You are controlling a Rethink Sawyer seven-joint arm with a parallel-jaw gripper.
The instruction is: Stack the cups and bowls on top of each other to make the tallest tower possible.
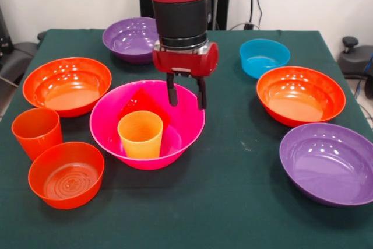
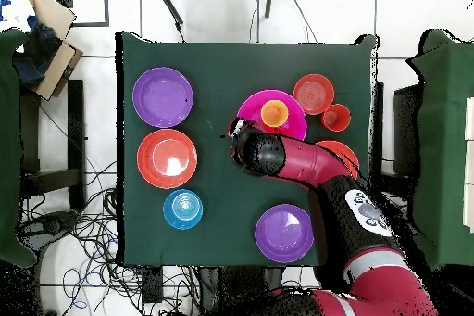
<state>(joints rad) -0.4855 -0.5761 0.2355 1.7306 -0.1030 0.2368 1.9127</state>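
Gripper (image 1: 186,98) over the pink bowl (image 1: 186,125), fingers spread and empty.
You have an orange cup (image 1: 140,134) upright inside that bowl, a red cup (image 1: 37,131) on the worktop (image 1: 233,202), and six more bowls around: three orange, two purple, one blue; the arm comes down at a slight tilt.

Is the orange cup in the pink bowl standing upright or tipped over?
Upright. The orange cup stands mouth-up inside the pink bowl, its round rim level and open; from overhead it shows as a full circle.
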